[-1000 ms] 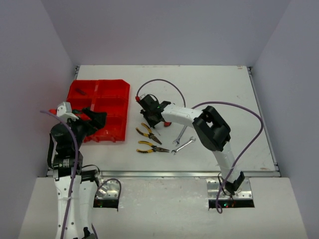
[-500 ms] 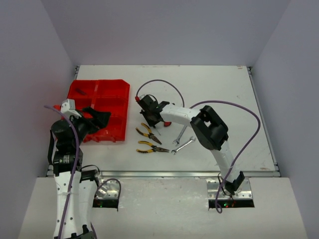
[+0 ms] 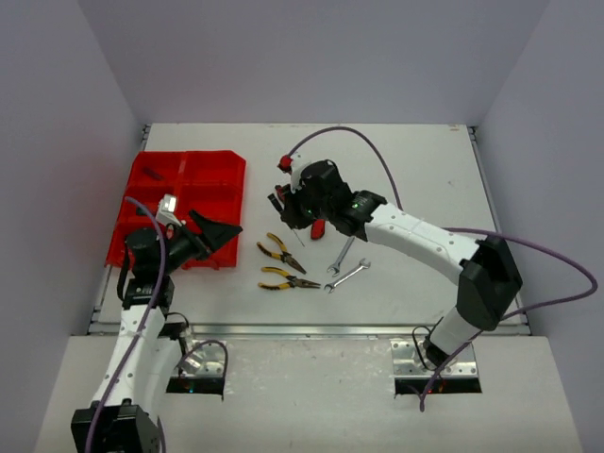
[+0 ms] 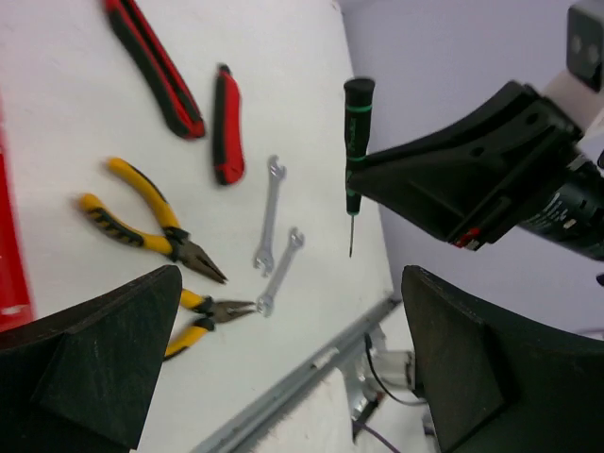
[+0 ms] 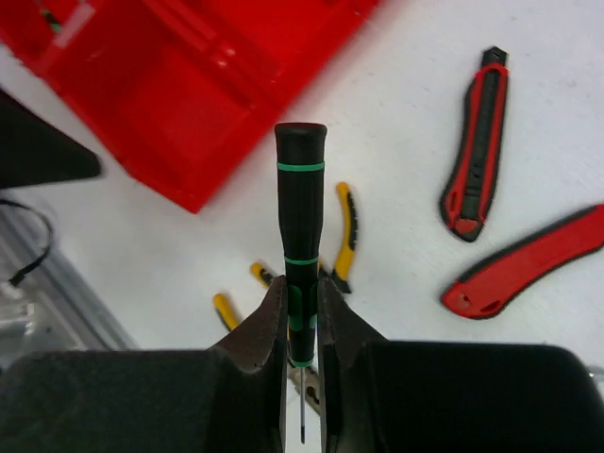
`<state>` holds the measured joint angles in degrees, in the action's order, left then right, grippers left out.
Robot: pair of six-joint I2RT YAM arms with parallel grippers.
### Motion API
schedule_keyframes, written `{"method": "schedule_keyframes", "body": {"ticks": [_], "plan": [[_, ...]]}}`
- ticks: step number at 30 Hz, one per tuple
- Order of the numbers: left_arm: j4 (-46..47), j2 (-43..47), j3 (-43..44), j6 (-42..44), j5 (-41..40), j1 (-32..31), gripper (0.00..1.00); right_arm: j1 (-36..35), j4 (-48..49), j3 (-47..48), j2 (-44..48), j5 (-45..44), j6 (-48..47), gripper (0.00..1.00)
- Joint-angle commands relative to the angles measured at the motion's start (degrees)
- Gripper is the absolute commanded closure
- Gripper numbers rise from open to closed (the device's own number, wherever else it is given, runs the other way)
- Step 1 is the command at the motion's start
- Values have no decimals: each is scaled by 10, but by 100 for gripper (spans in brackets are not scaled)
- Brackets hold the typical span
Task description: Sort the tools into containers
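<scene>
My right gripper (image 5: pixel 302 293) is shut on a thin black screwdriver with green bands (image 5: pixel 300 222), held upright above the table, tip down. In the top view it (image 3: pixel 286 206) hovers just right of the red compartment tray (image 3: pixel 184 179). Two yellow-black pliers (image 3: pixel 280 252) (image 3: pixel 288 279), two silver wrenches (image 3: pixel 341 255) (image 3: pixel 347 276) and two red knives (image 5: pixel 477 142) (image 5: pixel 528 269) lie on the table. My left gripper (image 3: pixel 219 234) is open and empty at the tray's near right corner, facing the tools. Its view shows the held screwdriver (image 4: pixel 356 123), both pliers (image 4: pixel 151 222) and the wrenches (image 4: pixel 269 212).
The tray's far left compartment holds a small dark tool (image 3: pixel 154 173). A purple cable (image 3: pixel 377 165) arcs over the table behind the right arm. The metal front rail (image 3: pixel 311 329) runs along the table's near edge. White walls close in three sides.
The right gripper has risen from the table with the screwdriver in it, and its arm has swung out to the right. The left gripper has moved right, over the tray toward the tools.
</scene>
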<state>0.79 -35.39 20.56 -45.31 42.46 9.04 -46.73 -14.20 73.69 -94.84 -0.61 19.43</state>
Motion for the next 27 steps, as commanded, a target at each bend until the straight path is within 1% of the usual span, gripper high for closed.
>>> {"method": "schedule_keyframes", "body": {"ticks": [1,4,5,7,11,13,15,16,17,18,23,24,25,26,27], "plan": [[199,-26,-13,-109,38,-66,0,1,83,-58,49,168,49,93],[220,-51,-8,-114,22,-85,0,1,112,-68,65,230,76,93],[223,-56,-8,-112,17,-102,0,1,118,-70,68,242,79,93],[242,-71,-13,-113,11,-106,3,1,130,-72,69,272,89,93],[273,-106,-14,-122,10,-111,17,-1,142,-76,71,317,107,92],[291,-118,-13,-130,7,-127,24,-2,170,-83,73,327,116,92],[297,-122,-11,-130,-2,-144,28,-3,182,-86,73,335,124,92],[301,-123,-10,-130,-8,-153,32,-3,186,-86,70,336,125,92],[304,-124,-7,-130,-17,-163,38,-3,191,-84,66,339,127,92],[306,-126,-6,-130,-23,-165,50,-3,192,-81,61,341,128,92],[300,-127,5,-130,-30,-168,97,-3,203,-80,51,341,135,91],[294,-125,7,-128,-34,-169,100,-3,203,-82,51,336,134,88],[259,-122,12,-116,-42,-169,100,-4,200,-83,52,329,130,79],[216,-120,36,-101,-74,-169,100,-3,192,-86,55,304,126,49],[138,-125,75,-69,-126,-165,100,-3,172,-87,61,257,118,20]]}}
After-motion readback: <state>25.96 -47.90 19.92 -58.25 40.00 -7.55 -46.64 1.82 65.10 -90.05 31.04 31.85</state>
